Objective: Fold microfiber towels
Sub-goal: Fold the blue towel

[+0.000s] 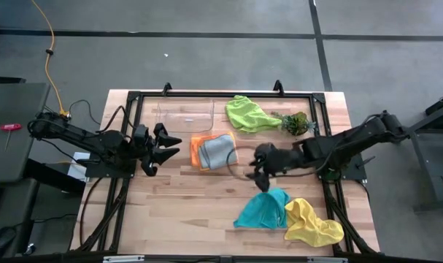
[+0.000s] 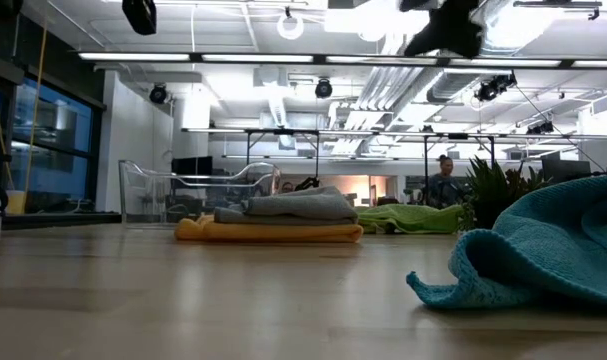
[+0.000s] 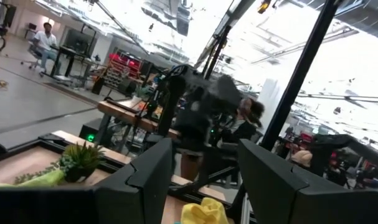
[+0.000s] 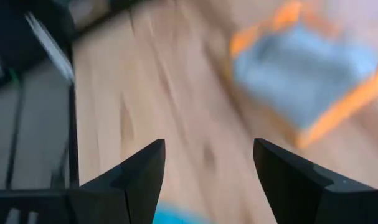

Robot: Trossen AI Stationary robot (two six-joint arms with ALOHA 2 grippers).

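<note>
The right gripper hangs above the wooden surface, its fingers spread with nothing between them, behind and well above the teal towel, which lies crumpled near the front edge. The yellow towel lies bunched and touching the teal one on its outer side. The left gripper hovers over the left part of the surface, its fingers also spread and empty, pointing toward the middle. Between the two grippers the grey towel lies folded on top of the folded orange towel. Behind that pile stands the clear plastic tray; to its right the lime green towel lies crumpled, touching the plant sprig
</note>
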